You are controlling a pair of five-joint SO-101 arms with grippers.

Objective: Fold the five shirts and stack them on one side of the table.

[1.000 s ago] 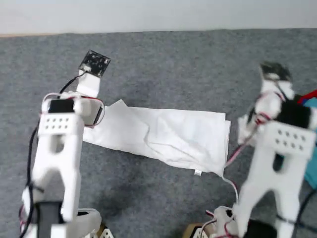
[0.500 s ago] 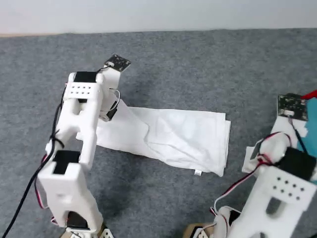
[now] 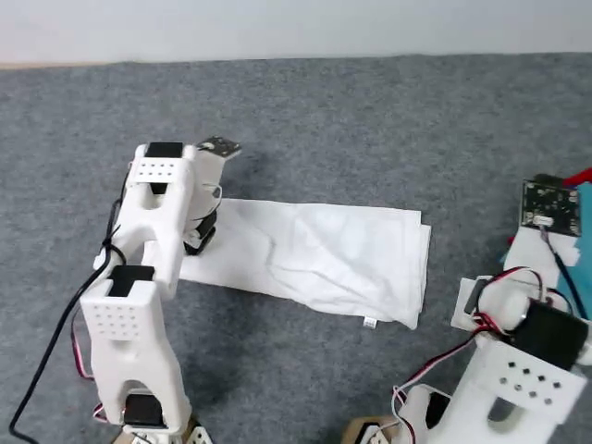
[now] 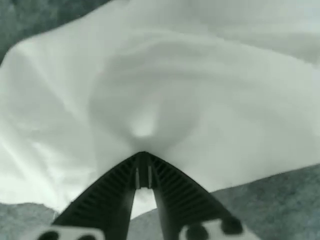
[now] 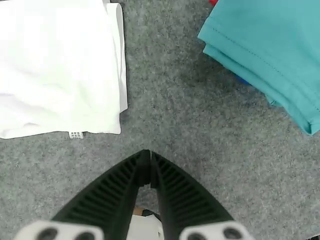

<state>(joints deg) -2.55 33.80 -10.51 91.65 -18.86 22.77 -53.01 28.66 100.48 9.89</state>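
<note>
A white shirt (image 3: 324, 250), folded into a long strip, lies across the middle of the grey table. My left gripper (image 3: 199, 236) is down on its left end. In the left wrist view the left gripper (image 4: 143, 154) is shut, and the white shirt (image 4: 200, 90) puckers into a small mound right at its tips. My right gripper (image 5: 146, 151) is shut with nothing in it. It hangs over bare table, between the white shirt's right end (image 5: 55, 65) and a folded teal shirt (image 5: 265, 45).
The teal shirt (image 3: 585, 199) lies at the table's right edge with a strip of red cloth (image 3: 578, 178) beside it. The right arm (image 3: 527, 324) stands at the front right. Bare grey table (image 3: 370, 120) stretches behind the white shirt and in front of it.
The left arm swung in from beside the shirt's left end and came down onto it. The right arm drew back toward the front right. The shirt has kept its shape, except that the peak at the back of its left end has flattened.
</note>
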